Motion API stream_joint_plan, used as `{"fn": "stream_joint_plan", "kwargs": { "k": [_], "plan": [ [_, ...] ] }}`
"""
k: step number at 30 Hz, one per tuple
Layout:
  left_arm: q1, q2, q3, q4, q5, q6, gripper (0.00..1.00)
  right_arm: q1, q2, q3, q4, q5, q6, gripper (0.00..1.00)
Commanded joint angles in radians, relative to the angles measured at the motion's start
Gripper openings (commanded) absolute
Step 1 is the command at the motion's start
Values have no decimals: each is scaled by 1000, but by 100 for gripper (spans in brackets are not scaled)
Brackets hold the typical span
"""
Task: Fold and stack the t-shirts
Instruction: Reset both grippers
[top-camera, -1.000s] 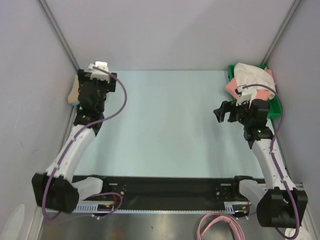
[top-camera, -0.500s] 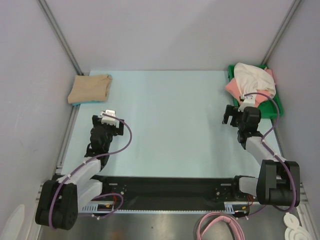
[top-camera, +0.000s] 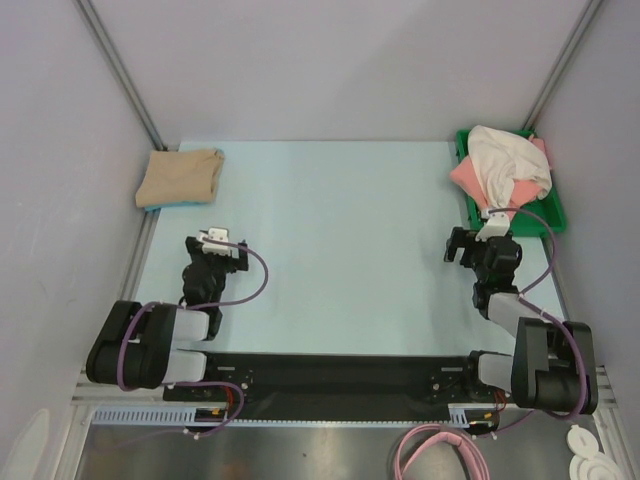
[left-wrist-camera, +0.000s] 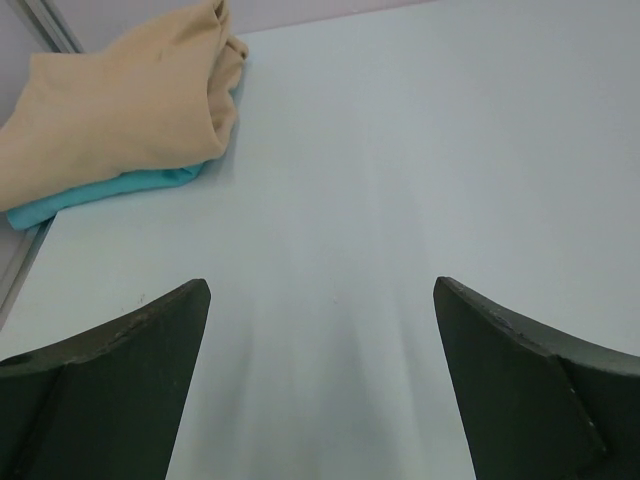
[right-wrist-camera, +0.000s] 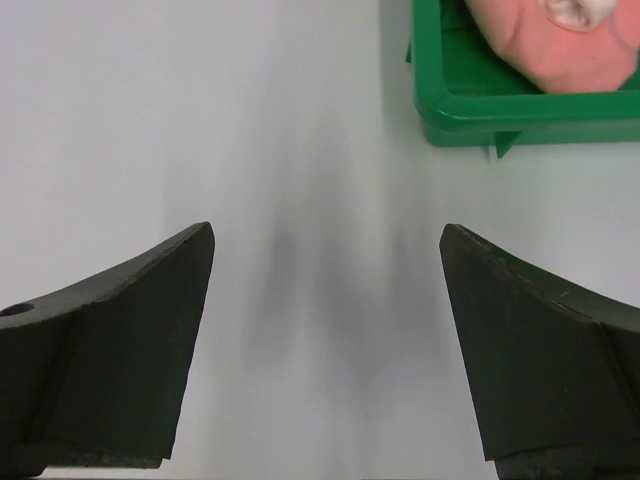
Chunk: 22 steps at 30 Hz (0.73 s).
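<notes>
Your left gripper (top-camera: 215, 246) and right gripper (top-camera: 470, 245) sit near, released and empty
Far left, the tan t-shirt (top-camera: 180, 177) lies folded on the teal t-shirt (left-wrist-camera: 100, 195); far right, cream t-shirt (top-camera: 505, 165) and coral t-shirt (top-camera: 465, 177) fill the green tray (top-camera: 547, 215)

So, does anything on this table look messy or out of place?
Only the green tray at far right: a cream-white t-shirt and a coral-pink t-shirt lie crumpled in it, unfolded, the pink one bulging over the left rim. The tan t-shirt on the teal one, far left, looks neatly folded.
</notes>
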<state>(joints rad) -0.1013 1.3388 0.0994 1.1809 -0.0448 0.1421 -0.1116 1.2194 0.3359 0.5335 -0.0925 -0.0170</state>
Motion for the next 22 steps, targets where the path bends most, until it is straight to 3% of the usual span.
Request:
{"fn": "stream_joint_plan", "kwargs": {
  "k": [1,6,8,10,22],
  "plan": [
    [8,-6,37,77,-3,-47,100,38,12,-46,259,-27,12,100],
    [9,-6,40,57,-12,-52,100,187,262,-118,672,144,-43,100],
    [8,-3,39,60,-12,-52,100,173,232,-95,574,154,-27,100],
    [8,-3,40,59,-12,-52,100,187,247,-117,641,174,-37,100],
    [9,-6,37,62,-12,-52,100,124,252,-81,557,48,-5,100]
  ]
}}
